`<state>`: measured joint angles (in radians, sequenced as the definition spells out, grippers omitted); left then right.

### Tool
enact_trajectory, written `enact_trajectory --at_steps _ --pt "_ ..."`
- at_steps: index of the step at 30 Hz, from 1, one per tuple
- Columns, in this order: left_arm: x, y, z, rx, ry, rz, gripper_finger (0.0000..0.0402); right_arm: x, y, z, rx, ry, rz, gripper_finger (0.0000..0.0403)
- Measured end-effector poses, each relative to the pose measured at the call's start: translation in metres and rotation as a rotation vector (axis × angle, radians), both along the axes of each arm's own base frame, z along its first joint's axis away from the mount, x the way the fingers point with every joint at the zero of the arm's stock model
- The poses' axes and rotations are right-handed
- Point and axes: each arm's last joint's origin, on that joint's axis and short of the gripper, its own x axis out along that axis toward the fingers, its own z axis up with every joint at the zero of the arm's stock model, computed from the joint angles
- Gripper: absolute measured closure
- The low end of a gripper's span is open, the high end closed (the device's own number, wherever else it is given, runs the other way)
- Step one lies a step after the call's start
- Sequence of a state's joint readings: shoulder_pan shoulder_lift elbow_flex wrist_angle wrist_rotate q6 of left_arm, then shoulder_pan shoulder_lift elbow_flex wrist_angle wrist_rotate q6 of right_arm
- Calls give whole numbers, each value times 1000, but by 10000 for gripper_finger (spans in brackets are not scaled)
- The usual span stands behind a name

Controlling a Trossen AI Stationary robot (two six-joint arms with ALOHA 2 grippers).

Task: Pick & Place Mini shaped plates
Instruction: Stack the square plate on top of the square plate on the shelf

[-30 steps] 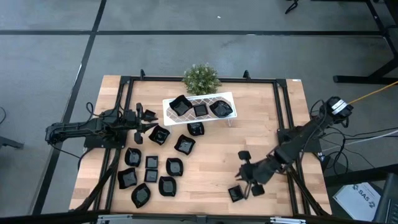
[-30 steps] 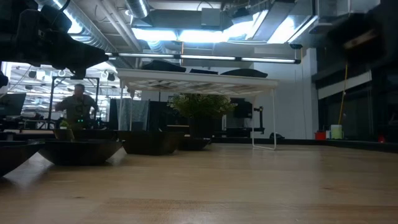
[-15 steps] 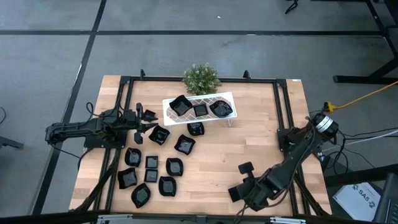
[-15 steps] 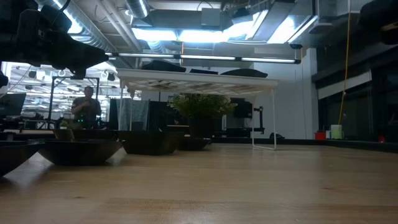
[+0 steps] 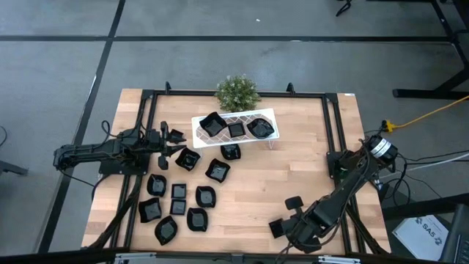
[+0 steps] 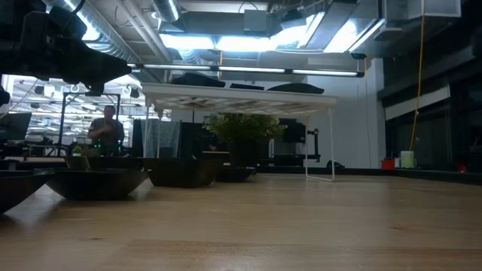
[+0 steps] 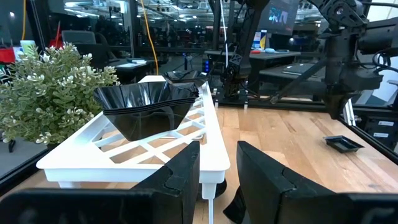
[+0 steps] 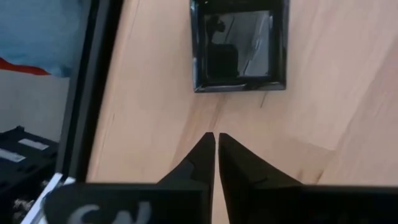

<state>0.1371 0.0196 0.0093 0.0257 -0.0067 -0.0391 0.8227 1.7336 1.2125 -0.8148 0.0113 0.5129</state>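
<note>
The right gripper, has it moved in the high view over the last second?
Yes. The right gripper has drawn back toward the table's near edge, and the small square glossy black plate that lay near its fingertips stays put.

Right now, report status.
Right gripper shut, empty, above lone square plate near table's front edge. Left gripper open beside white rack. Nothing blocking.

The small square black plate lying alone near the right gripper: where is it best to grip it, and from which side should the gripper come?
Probably on one raised rim edge of the square plate, coming from above with one finger inside the well and one outside. It lies flat on the table, so its sides give little to hold. The right gripper, now shut just short of it, would need to open first.
</note>
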Motion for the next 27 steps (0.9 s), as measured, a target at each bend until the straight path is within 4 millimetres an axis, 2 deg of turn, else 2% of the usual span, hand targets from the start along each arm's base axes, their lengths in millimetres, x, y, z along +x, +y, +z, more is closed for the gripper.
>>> enact_trajectory --at_steps 17,27 --pt "0 0 0 0 0 1 302 0 -1 0 6 20 20 379" --pt "0 0 0 0 0 1 302 3 3 1 54 -9 -25 379"
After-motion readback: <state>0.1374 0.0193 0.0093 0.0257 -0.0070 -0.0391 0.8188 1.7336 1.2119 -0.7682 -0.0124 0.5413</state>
